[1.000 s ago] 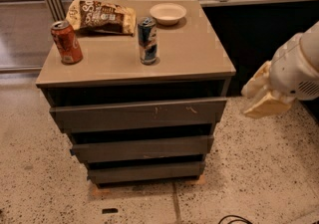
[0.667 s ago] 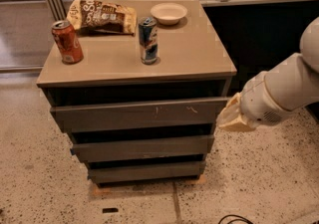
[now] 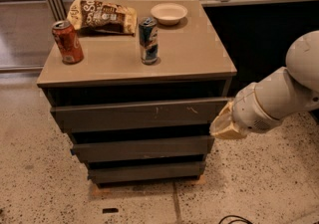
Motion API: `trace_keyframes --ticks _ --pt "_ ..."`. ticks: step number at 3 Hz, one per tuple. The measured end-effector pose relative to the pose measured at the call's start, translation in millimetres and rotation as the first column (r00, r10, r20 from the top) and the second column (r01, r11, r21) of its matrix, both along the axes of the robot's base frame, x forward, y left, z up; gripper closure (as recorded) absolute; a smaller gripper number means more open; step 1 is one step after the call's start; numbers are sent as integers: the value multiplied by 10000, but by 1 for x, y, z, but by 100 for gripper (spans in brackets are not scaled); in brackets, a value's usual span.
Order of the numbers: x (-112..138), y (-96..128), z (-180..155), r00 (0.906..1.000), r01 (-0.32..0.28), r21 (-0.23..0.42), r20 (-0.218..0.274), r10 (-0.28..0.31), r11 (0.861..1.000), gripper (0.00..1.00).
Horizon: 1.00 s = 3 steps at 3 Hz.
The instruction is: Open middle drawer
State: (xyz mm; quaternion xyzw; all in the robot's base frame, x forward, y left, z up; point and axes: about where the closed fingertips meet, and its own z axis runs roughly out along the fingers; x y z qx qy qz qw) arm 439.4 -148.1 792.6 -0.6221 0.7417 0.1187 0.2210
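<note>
The middle drawer [image 3: 142,148] is a plain dark grey-brown front, second of three stacked under the cabinet top, standing out less than the scratched top drawer [image 3: 139,114] above it. The narrow bottom drawer [image 3: 147,172] lies below. My gripper [image 3: 223,126] is at the right end of the drawer stack, level with the gap between the top and middle fronts, its tan fingers [image 3: 225,124] pointing left toward the cabinet. The white arm [image 3: 279,101] reaches in from the right.
On the cabinet top [image 3: 199,54] stand a red soda can [image 3: 68,42], a blue can [image 3: 148,40], a chip bag [image 3: 102,16] and a white bowl [image 3: 169,13]. A speckled floor surrounds the cabinet; a dark wall and railing lie behind.
My gripper has moved left and slightly down from beside the cabinet to the right end of the drawer fronts. The drawers have not moved.
</note>
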Motion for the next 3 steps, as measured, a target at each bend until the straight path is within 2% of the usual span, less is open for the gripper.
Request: trace_keyframes --ticks 1,2,3 --pt "-1 5 -19 9994 -106 -177 314 112 9998 100" --pt "-11 20 -88 9965 -601 -465 552 626 9971 100" --pt "9 40 -161 9918 -814 -249 971 834 9964 100"
